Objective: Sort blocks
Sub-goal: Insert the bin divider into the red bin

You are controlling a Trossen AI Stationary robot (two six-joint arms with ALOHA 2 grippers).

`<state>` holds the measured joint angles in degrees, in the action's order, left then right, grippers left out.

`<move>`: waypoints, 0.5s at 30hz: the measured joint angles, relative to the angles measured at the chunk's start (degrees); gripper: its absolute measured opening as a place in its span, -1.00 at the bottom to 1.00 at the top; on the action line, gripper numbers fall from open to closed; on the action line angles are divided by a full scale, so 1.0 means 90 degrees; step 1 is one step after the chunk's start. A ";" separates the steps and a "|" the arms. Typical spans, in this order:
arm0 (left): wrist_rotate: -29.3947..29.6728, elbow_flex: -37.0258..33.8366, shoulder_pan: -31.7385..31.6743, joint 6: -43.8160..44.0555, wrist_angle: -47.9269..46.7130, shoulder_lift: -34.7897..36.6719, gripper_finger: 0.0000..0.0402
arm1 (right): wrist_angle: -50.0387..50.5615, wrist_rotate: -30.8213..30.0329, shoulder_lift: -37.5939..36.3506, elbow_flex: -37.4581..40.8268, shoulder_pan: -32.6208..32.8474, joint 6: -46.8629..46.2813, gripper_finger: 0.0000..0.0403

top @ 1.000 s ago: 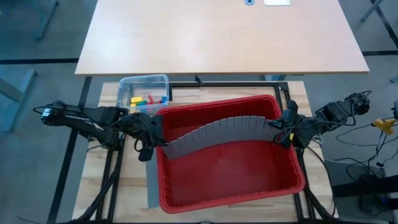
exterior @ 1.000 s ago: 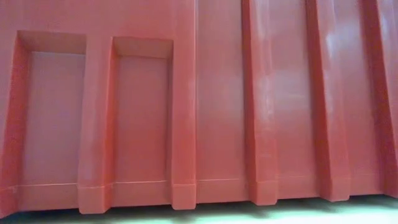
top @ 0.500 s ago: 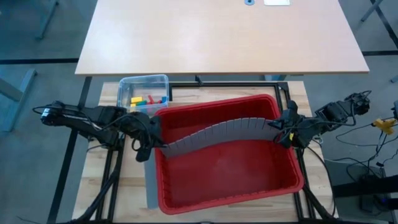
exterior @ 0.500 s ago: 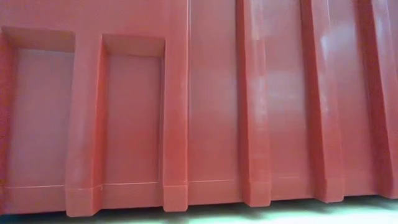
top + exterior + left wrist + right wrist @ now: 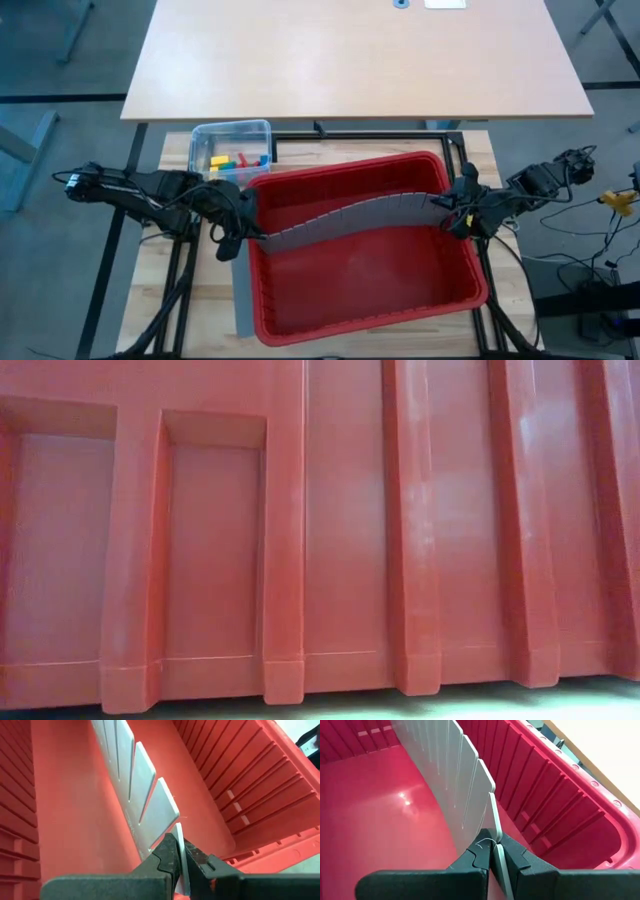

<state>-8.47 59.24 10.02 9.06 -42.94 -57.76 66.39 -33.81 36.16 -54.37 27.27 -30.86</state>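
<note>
High view: blocks [image 5: 238, 160] lie in a clear tub [image 5: 231, 133] behind the left end effector [image 5: 254, 231], both end effectors clenched on a grey divider [image 5: 350, 213]

No readable text in any view

Nothing legible stands on the red bin [image 5: 300, 325], the grey slotted divider [image 5: 350, 215], the clear tub [image 5: 232, 131] or the pale tabletop [image 5: 350, 60] beyond; no label, brand, number or sign can be made out
</note>
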 joint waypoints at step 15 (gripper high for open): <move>-0.0065 0.0000 0.0012 0.0053 -0.0088 0.0007 -1.00 | -0.0664 0.0285 0.0085 0.0002 -0.0002 0.0263 -1.00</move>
<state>-9.05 59.24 10.13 9.54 -43.73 -57.69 60.41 -31.24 36.93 -54.35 27.24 -28.49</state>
